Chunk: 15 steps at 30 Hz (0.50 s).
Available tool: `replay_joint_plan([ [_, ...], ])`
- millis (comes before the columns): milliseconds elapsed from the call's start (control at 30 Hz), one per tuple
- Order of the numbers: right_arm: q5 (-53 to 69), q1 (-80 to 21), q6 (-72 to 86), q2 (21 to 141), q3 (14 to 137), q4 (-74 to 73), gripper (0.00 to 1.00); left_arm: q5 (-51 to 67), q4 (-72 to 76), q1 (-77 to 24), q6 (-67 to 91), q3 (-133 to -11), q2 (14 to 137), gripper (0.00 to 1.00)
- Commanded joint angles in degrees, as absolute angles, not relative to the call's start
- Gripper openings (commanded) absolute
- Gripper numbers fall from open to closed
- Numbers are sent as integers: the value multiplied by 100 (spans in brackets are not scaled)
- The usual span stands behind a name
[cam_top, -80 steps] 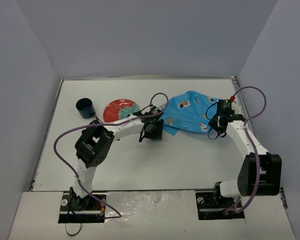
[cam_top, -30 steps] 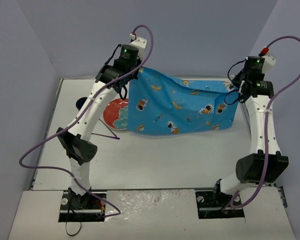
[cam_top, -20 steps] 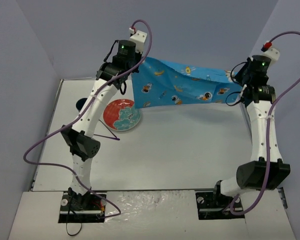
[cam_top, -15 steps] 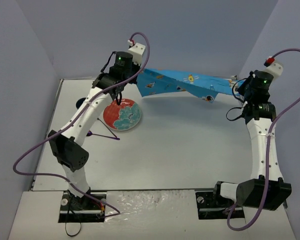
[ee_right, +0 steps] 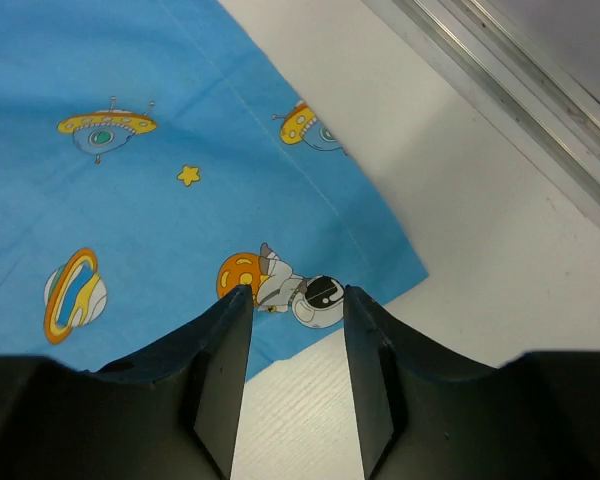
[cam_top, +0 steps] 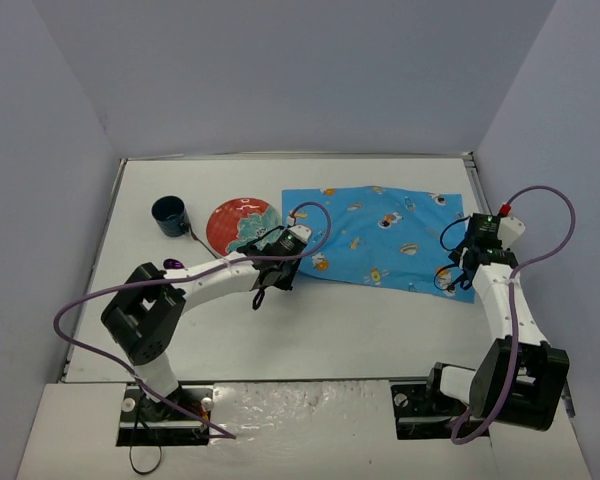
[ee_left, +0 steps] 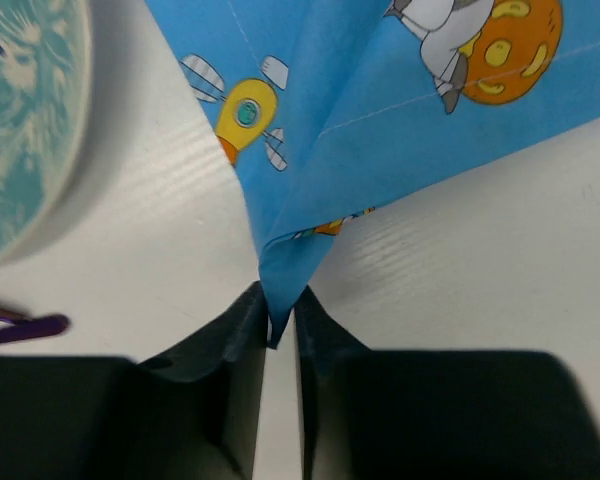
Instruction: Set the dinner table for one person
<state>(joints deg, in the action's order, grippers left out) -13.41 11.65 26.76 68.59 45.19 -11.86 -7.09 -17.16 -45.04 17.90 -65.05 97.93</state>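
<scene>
The blue cartoon-print mat [cam_top: 380, 235] lies spread flat on the right half of the white dinner table [cam_top: 380, 330]. My left gripper [cam_top: 280, 268] is low at the mat's near-left corner and shut on that corner; in the left wrist view its jaws [ee_left: 280, 312] pinch the pointed cloth tip [ee_left: 280, 260]. My right gripper [cam_top: 468, 268] hovers over the mat's near-right corner. In the right wrist view it [ee_right: 297, 300] is open and empty, with the mat [ee_right: 160, 180] flat beneath.
A red and teal plate [cam_top: 238, 222] lies just left of the mat, also in the left wrist view [ee_left: 20, 130]. A dark blue cup [cam_top: 169, 214] stands further left. A purple utensil [cam_top: 173, 264] lies near the left arm. A metal edge rail [ee_right: 500, 70] runs at right.
The mat, held stretched in the air between both raised grippers, has come down flat on the table. Both arms have lowered. The right gripper has let go and opened.
</scene>
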Motion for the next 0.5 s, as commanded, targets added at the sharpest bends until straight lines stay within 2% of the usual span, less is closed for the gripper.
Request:
replay_joint_plan([
  [0, -1735, 1230, 3186, 7105, 4890, -1546, 46, -883, -1590, -4535, 2869, -6509, 9383, 21],
  [67, -1583, 1222, 3094, 7191, 5069, -1635, 57, -861, -1813, -4526, 2900, -6579, 9287, 38],
  [100, -1461, 1219, 3087, 7220, 5168, -1634, 59, -851, -1877, -4526, 2896, -6652, 9243, 39],
  [167, -1225, 1146, 2893, 7342, 5453, -1610, 66, -819, -2023, -4526, 2758, -6879, 9129, 72],
  [233, -1160, 991, 2740, 7643, 5805, -1582, 70, -764, -2120, -4490, 2653, -7214, 9063, 87],
  [333, -1116, 837, 2615, 8035, 6118, -1586, 72, -704, -2189, -4396, 2538, -7607, 9139, 95],
  [467, -1125, 739, 2672, 8734, 6293, -1468, 72, -433, -2005, -4228, 2505, -8004, 9603, 95],
])
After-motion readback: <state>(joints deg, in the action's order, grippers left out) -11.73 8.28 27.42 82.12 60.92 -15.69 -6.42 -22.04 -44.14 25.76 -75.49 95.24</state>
